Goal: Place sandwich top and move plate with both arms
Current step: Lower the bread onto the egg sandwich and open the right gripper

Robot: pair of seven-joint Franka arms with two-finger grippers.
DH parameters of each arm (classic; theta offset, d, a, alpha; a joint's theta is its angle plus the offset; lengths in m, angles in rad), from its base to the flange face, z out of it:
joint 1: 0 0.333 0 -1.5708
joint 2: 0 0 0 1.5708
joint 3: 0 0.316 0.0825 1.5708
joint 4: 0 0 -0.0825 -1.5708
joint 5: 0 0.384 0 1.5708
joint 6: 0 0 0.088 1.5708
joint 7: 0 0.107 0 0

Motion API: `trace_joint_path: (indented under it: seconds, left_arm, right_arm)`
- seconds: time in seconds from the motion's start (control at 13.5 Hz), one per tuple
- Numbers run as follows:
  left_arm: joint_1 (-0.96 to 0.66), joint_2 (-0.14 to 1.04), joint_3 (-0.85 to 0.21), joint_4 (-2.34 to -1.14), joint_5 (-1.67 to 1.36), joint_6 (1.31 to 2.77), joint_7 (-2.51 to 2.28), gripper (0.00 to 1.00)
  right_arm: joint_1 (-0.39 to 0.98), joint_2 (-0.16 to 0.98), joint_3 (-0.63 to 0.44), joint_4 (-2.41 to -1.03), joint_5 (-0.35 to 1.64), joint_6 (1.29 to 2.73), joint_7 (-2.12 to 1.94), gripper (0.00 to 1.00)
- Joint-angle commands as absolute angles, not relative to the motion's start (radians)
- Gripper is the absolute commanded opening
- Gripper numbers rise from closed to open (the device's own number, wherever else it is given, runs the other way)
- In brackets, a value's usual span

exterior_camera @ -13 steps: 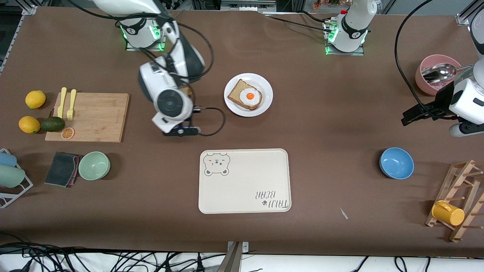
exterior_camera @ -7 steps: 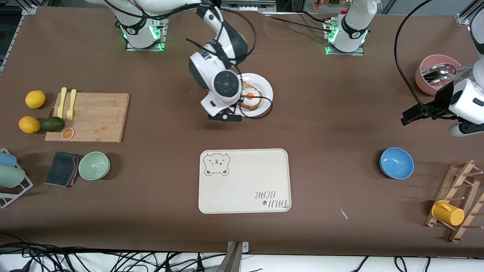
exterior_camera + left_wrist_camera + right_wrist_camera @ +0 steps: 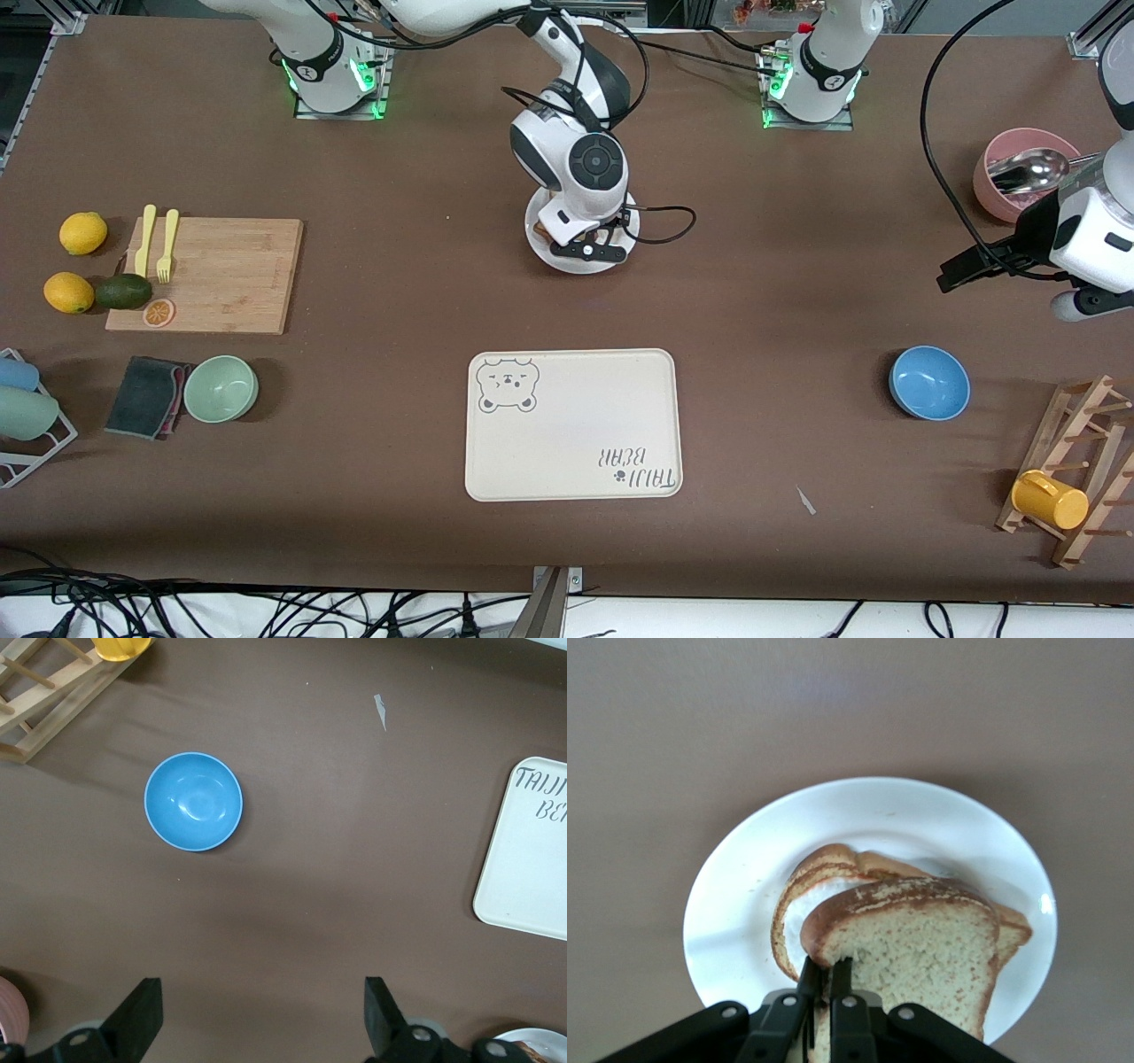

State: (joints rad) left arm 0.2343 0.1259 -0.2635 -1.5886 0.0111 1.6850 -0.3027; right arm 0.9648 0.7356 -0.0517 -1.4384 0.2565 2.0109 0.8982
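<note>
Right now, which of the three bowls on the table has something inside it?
The pink bowl, at the left arm's end of the table: a metal spoon lies in it. The blue bowl and the green bowl show nothing inside.

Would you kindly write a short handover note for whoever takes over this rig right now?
Right end effector: shut on the sandwich top, held over the plate just above the lower slice.
Left end effector: open, waiting in the air at its own end of the table, over bare table beside the blue bowl.
Done: top slice picked up and brought over the plate.
Left: lower and release it onto the lower slice, then move the plate with both arms; the beige tray, nearer the front camera, holds nothing.
</note>
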Motion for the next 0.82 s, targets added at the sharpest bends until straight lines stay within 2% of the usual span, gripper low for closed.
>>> trace_joint_path:
  seconds: [0.0,0.15,0.22,0.3,0.59,0.74]
  left_arm:
    - [0.233,0.123,-0.271,-1.586,-0.005,1.672,-0.334,1.00]
    - [0.232,0.127,-0.272,-1.586,-0.003,1.674,-0.331,1.00]
    - [0.232,0.132,-0.272,-1.586,-0.005,1.675,-0.324,1.00]
    - [0.232,0.135,-0.272,-1.583,-0.005,1.681,-0.324,1.00]
    - [0.215,0.155,-0.273,-1.577,-0.006,1.704,-0.333,1.00]
    - [0.206,0.153,-0.276,-1.582,-0.006,1.704,-0.333,1.00]
  right_arm:
    - [0.988,0.747,-0.063,-1.405,0.270,1.999,0.908,0.00]
    - [0.989,0.747,-0.064,-1.405,0.268,1.999,0.908,0.00]
    - [0.988,0.746,-0.066,-1.405,0.267,2.000,0.911,0.57]
    - [0.991,0.746,-0.066,-1.405,0.262,2.002,0.911,0.99]
    - [0.985,0.732,-0.072,-1.401,0.259,2.003,0.893,1.00]
    - [0.970,0.691,-0.078,-1.401,0.259,1.991,0.882,1.00]
